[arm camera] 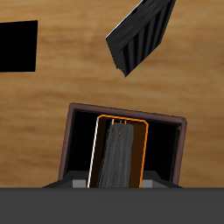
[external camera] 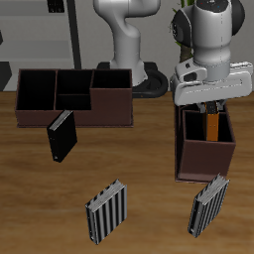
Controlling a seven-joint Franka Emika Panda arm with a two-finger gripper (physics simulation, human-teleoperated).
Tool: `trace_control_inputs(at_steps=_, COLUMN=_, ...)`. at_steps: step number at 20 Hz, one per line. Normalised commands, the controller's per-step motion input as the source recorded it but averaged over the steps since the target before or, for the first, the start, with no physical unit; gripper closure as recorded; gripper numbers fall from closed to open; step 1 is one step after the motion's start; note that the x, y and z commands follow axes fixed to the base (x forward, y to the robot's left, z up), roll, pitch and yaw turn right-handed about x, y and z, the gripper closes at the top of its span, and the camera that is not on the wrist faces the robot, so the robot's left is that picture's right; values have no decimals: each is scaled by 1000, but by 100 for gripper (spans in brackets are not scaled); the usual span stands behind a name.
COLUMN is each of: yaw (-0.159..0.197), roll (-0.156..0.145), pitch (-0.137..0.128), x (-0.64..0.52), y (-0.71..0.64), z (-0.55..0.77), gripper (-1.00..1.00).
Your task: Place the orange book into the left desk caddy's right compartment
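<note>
The two-finger end effector (external camera: 210, 107) gripped the thin bright-orange hardcover book (external camera: 213, 126) upright inside the dark-brown box-shaped desk caddy (external camera: 206, 159), at three o'clock on the wooden surface (external camera: 149, 189), likely for clearance.

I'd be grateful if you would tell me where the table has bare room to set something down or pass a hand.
Free: the wood between the two desk caddies, and the strip between the two striped books near the front edge. Crowded: around the black book standing in front of one caddy, and where the gripper lowers the orange book.
</note>
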Motion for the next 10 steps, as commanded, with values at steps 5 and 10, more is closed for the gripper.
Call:
trace_control_inputs(at_steps=5, yaw=-13, roll=11, pitch=50, x=28, y=10, z=-307, gripper=100)
trace_control_inputs(at_steps=10, yaw=0, roll=22, pitch=71, x=46, y=80, z=-338, gripper=100)
